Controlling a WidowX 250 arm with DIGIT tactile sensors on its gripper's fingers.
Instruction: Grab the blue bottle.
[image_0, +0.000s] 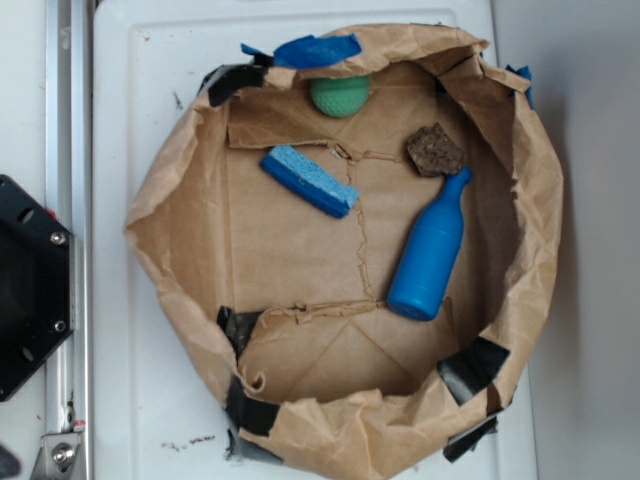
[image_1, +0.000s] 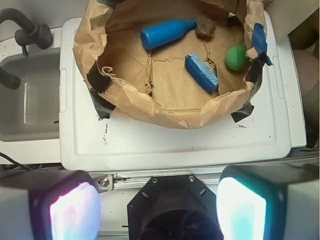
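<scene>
- White tray (image_0: 150, 120): a flat plastic top bearing everything else. In the wrist view a grey sink (image_1: 27, 100) sits just beside its 9 o'clock edge.
- Paper bag (image_0: 180, 190): rolled down into a crumpled brown ring and held with black and blue tape. It forms a raised wall all round the work area, with its floor open from above.
- Blue bottle (image_0: 430, 255): lies on its side on the bag floor, toward 3 o'clock in the exterior view. Its neck points to about 1 o'clock and its base to 7 o'clock. The neck tip is touching or nearly touching the brown scrap (image_0: 434, 150); I cannot tell which.
- Sponge (image_0: 308, 180): lies at about 11 o'clock of the bag floor, well apart from the bottle.
- Green ball (image_0: 340, 96): rests at 12 o'clock, against the bag wall.
- Gripper (image_1: 157, 210): released, with its two pads wide apart at the bottom of the wrist view. It hovers outside the bag and holds nothing.
- Progress: nothing is done yet, as judged. The approach, descent and closing are all left.
- Room: there is clear floor on the bottle's 9 o'clock side. The bag wall stands near on its 3 o'clock side, so the far finger has little space. Closing across the wide body looks safest.
</scene>
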